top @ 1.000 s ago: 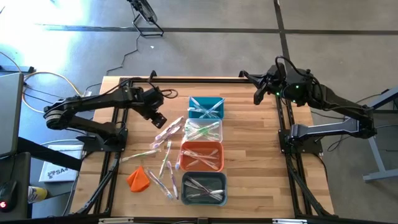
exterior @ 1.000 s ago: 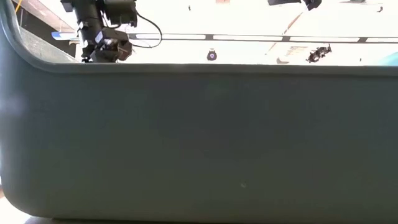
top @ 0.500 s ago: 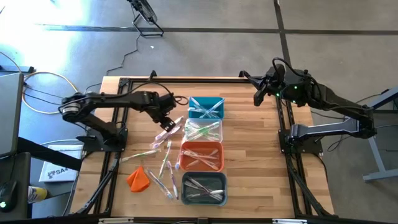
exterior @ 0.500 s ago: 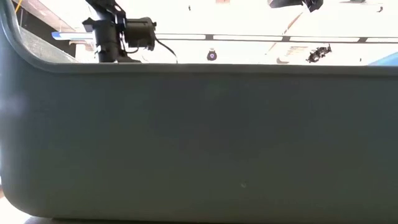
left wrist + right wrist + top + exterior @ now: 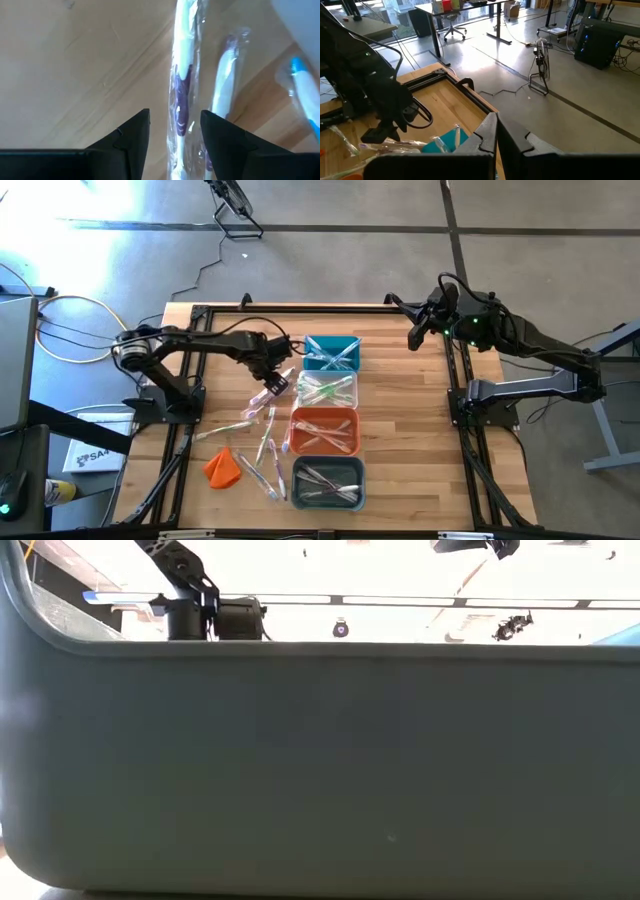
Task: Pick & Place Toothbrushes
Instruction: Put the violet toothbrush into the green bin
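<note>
left end effector (image 5: 174, 132) part open, straddling wrapped toothbrush (image 5: 181, 75) flat on the bench (image 5: 75, 75), axis running straight ahead; right end effector (image 5: 496, 131) shut, well apart.

Four bins (image 5: 326, 418) stand in one row down the table (image 5: 420, 440) middle. Loose toothbrushes (image 5: 262, 430) lie left of them, and a cloth lump (image 5: 222, 467) lies farther left.
</note>
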`<state>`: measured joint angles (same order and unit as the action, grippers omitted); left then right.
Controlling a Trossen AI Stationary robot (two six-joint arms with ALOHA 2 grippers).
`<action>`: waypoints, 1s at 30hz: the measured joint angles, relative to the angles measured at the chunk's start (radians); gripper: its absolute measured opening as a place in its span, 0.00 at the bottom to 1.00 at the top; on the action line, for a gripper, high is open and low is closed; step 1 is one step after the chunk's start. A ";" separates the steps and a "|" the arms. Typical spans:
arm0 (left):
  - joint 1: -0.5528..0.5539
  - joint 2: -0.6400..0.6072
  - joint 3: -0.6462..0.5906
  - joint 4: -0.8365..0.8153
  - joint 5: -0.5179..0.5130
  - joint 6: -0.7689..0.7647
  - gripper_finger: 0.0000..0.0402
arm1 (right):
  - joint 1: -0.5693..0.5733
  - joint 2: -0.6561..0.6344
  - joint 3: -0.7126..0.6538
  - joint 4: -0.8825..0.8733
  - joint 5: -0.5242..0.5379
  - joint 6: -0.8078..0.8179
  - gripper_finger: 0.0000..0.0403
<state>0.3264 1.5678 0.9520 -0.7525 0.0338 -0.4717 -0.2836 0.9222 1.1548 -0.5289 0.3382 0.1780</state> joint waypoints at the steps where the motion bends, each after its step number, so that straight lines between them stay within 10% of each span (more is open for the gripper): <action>1: 0.000 0.007 0.000 0.001 0.000 0.000 0.43 | 0.000 0.000 0.000 0.000 0.000 0.000 0.01; 30: -0.001 0.118 0.003 0.100 -0.045 -0.058 0.43 | 0.000 0.000 0.000 0.000 0.001 0.000 0.01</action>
<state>0.3256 1.6859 0.9550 -0.6529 -0.0109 -0.5293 -0.2836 0.9222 1.1545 -0.5285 0.3389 0.1783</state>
